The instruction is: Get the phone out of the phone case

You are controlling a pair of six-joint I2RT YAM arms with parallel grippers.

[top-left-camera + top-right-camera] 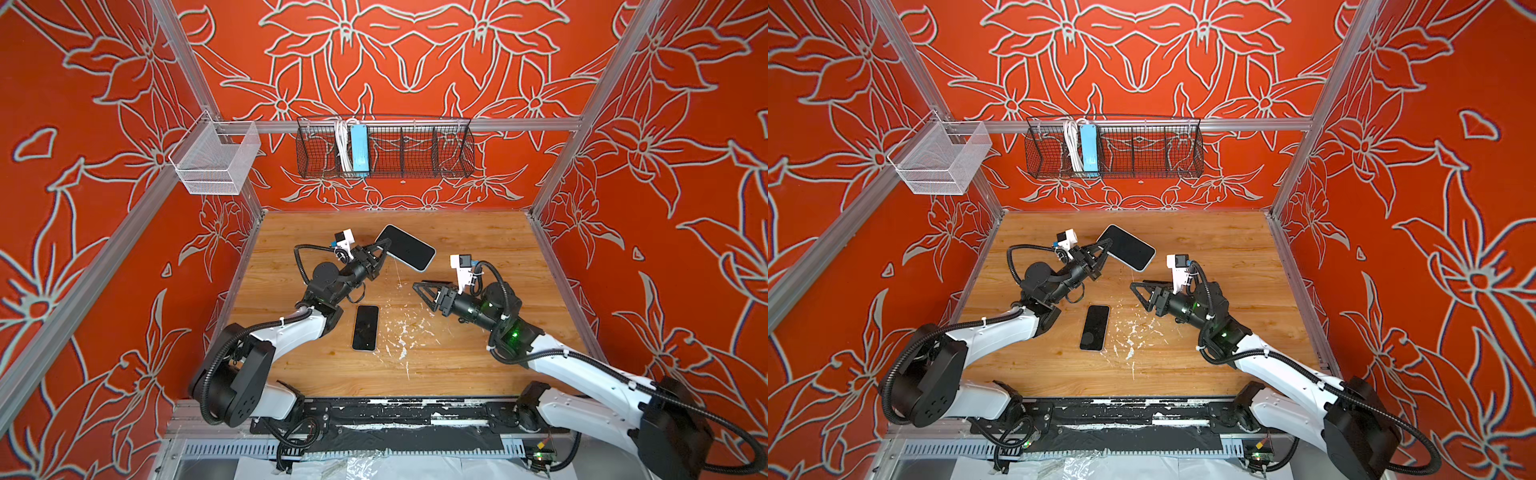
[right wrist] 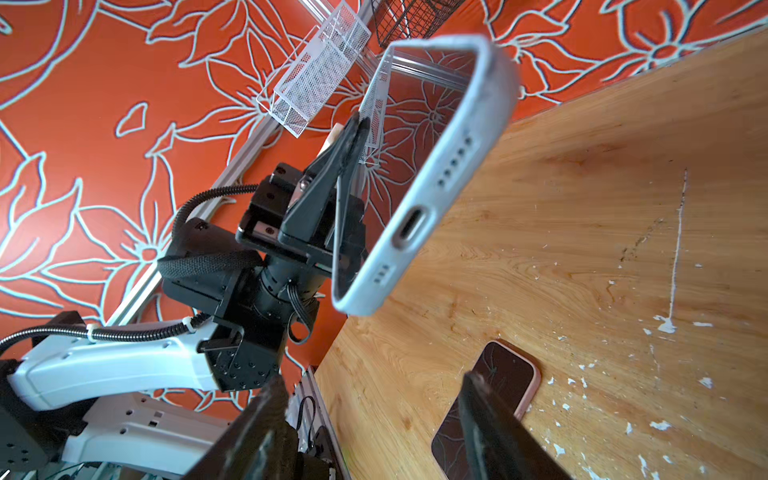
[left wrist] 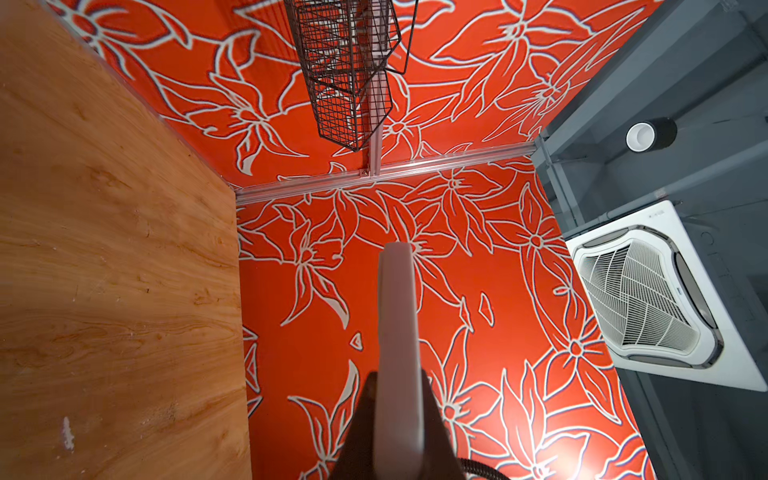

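In clamped left gripper (image 1: 387, 246), phone case (image 1: 411, 249)

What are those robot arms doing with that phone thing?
The left tool is pinching one edge of a case with the phone still in it, holding it tilted up above the table. Another phone lies flat on the table, screen up, apart from the case. The right tool is open, holds nothing and hovers near the case. So the phone is not out of the case yet.
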